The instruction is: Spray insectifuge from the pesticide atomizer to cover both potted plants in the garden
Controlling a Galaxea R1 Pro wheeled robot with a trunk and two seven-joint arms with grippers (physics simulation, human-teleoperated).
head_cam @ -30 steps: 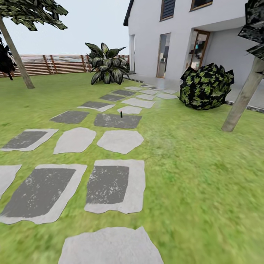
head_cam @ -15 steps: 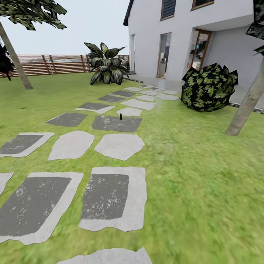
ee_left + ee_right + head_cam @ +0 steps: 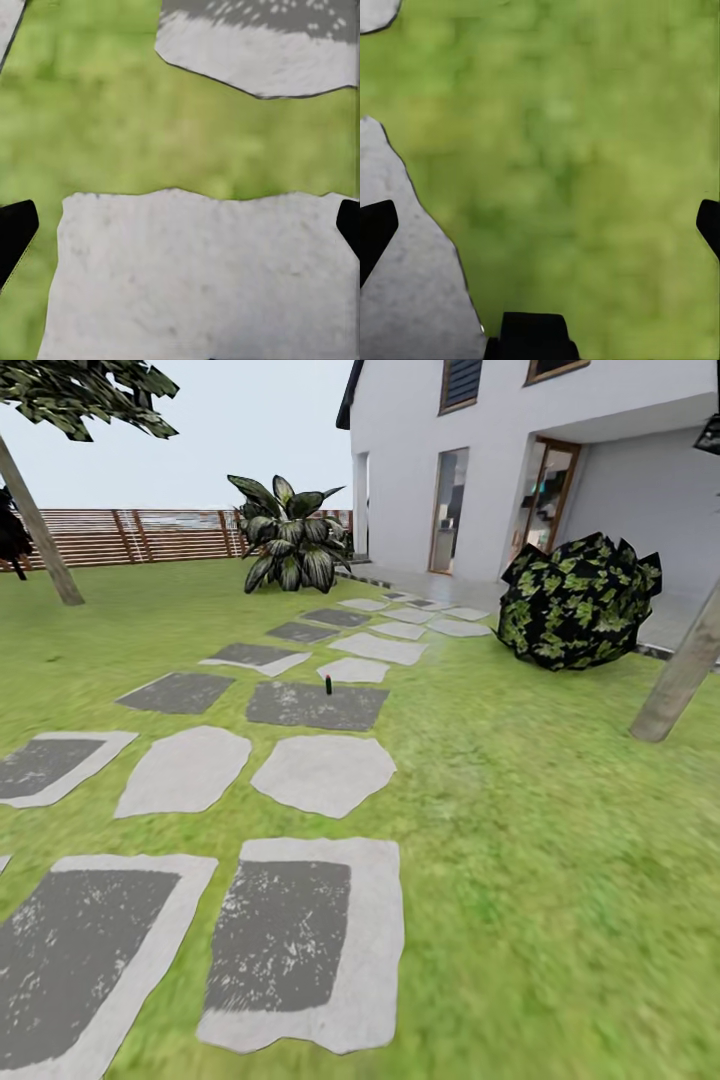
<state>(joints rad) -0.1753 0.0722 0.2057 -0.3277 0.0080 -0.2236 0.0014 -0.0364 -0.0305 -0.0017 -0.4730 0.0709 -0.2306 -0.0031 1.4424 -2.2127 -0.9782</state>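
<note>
**Grey paving and green lawn, the sprayer standing far up the path**

Grey stone lies nearest: in the left wrist view a pale paving slab [image 3: 202, 277] sits under the left gripper [image 3: 180, 229], whose two black fingertips [image 3: 15, 232] show at opposite edges of the picture, spread wide with nothing between them. In the right wrist view the right gripper [image 3: 540, 229] is spread just as wide and is empty too, over grass [image 3: 585, 150] with the edge of a pale stone [image 3: 405, 285] to one side.

From the head view the lawn [image 3: 560, 860] runs away from the robot, crossed by a path of stepping stones. The closest ones are large dark-centred slabs with pale rims [image 3: 300, 940], then come two rounded pale stones [image 3: 325, 772], then a dark rectangular slab [image 3: 315, 705].

The pesticide atomizer [image 3: 328, 684] stands upright on that dark slab, just inside its far edge. It is a tiny dark slim shape with a reddish tip; no label or writing on it can be made out at this size.

Further on, the path bends toward a white house [image 3: 500, 450] with a glass door. A dark bush with light green mottled leaves [image 3: 578, 602] sits on the right, near a leaning trunk [image 3: 685, 675]. A big striped broad-leaved plant [image 3: 288, 535] grows beside the house corner. A brown slatted fence [image 3: 150, 535] closes the back, and another trunk [image 3: 38, 530] leans at far left
</note>
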